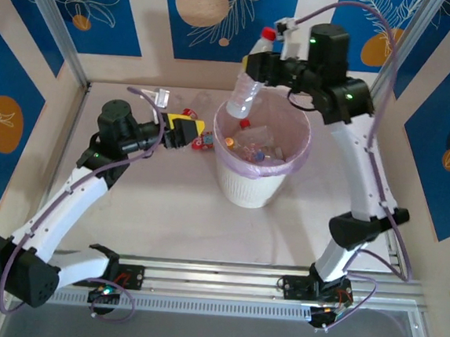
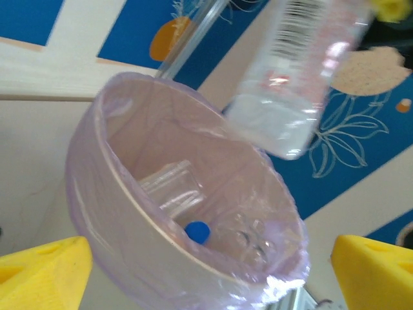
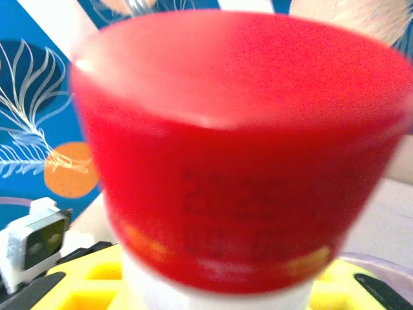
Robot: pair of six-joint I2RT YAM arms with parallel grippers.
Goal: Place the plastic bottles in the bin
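Observation:
My right gripper is shut on the neck of a clear plastic bottle with a red cap. The bottle hangs tilted over the far left rim of the bin, a white ribbed basket lined with a pink bag. In the left wrist view the same bottle hovers above the bin's rim. Several bottles lie inside, one with a blue cap. My left gripper stands open just left of the bin, its yellow fingers wide apart with nothing between them. A small bottle lies on the table beside it.
Blue patterned walls close in the back and both sides. A metal post stands at the back left corner. Another small red-capped item lies behind the left gripper. The arm bases sit on a rail at the near edge.

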